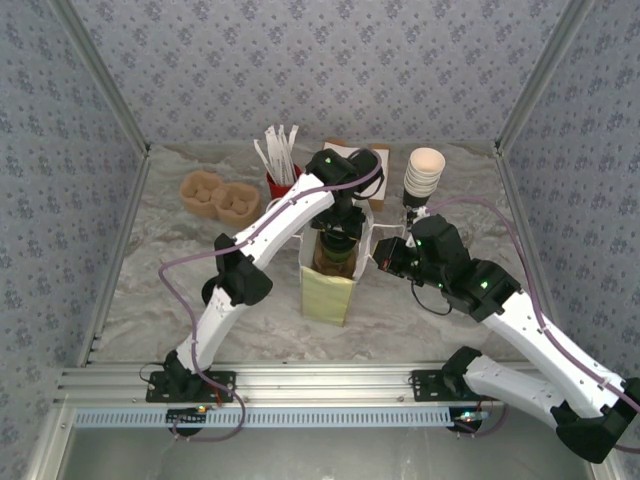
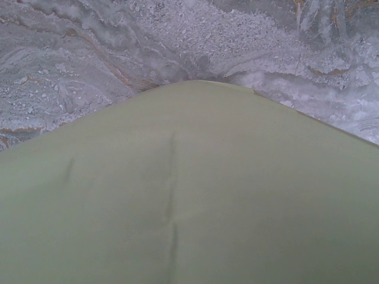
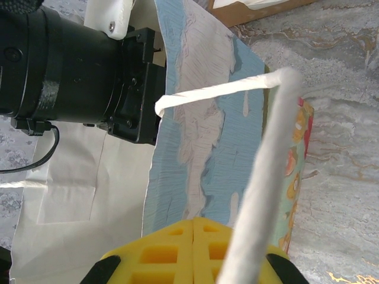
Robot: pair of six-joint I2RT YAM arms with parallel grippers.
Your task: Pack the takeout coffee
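My left jaws (image 1: 338,238) grip the upright coffee cup (image 1: 335,258), hanging straight below them in the paper bag's (image 1: 328,295) mouth, while my right jaws (image 3: 195,239), at the bag's three o'clock, clench its string handle (image 3: 260,177).

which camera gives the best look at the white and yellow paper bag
Top external: the white-and-yellow paper bag stands upright there, front and open mouth both visible. Left wrist shows a close stretch of its pale yellow-green side; right wrist shows its white string handle and printed wall.
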